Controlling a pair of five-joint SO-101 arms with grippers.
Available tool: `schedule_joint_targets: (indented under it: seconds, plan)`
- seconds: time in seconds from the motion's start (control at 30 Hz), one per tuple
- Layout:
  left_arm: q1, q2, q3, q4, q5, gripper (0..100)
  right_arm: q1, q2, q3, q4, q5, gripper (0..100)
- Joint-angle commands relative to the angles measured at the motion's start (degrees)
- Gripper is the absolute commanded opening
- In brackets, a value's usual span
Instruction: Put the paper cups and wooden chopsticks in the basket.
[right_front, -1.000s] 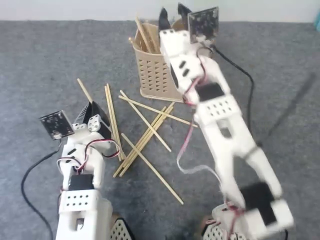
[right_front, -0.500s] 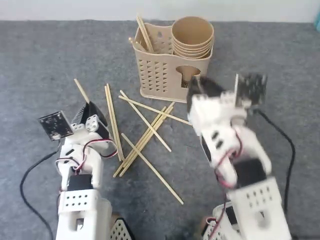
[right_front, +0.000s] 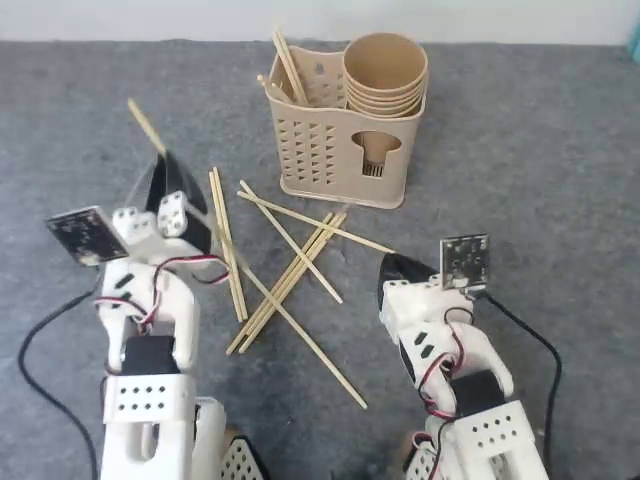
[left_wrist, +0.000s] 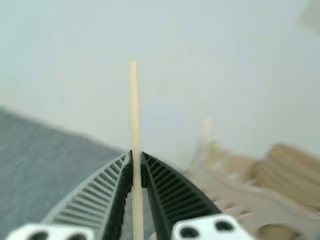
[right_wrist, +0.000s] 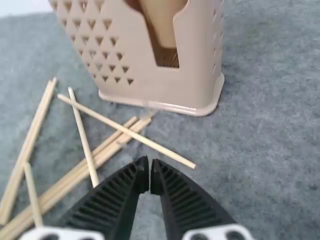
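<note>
Grey felt mat (right_front: 560, 150), pale wall at the far edge. Left gripper (left_wrist: 136, 156) has risen further above the mat in the last second and is clamped narrow on one wooden chopstick (left_wrist: 133, 100). The stick now pokes up and away toward the far left, so that pick looks good; carrying it right and far to the basket is not yet done. Loose chopsticks (right_front: 290, 270) lie scattered across mid-mat, between the arms and just near of the basket, same layout as before. Basket (right_front: 320, 150) sits far centre, with a few chopsticks (right_front: 288, 65) leaning in its left compartment and the paper cups (right_front: 385, 65) stacked in the right one; the cups look finished. Right arm was over the basket a second ago and has pulled back to the near right. Right gripper (right_wrist: 149, 165) is pinched together on nothing, aimed down at the mat near the closest loose stick. Remaining work, as I read it, is chopsticks only.
</note>
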Motion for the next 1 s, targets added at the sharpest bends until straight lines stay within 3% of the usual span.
schedule_joint_targets:
  seconds: [0.0, 0.17, 0.27, 0.7, 0.97]
  plan:
    - [8.09, -1.23, -12.35, -1.76, -0.53, 1, 0.31, -1.45, 0.79, -3.65, 2.46, 2.7]
    - [18.11, 2.20, -25.27, -3.08, -0.88, 1, 0.31, -1.36, 1.67, -4.79, 2.73, 2.7]
    - [20.66, 10.81, -34.77, -6.24, -5.10, 1, 0.31, -1.45, 1.67, -4.79, 2.73, 2.7]
    - [20.48, 59.69, -76.26, -7.12, -7.12, 1, 0.66, -1.27, 1.76, -4.79, 6.42, 2.7]
    - [17.41, 80.09, -89.45, -12.13, -7.12, 1, 0.75, -1.71, 1.67, -4.79, 6.42, 2.7]
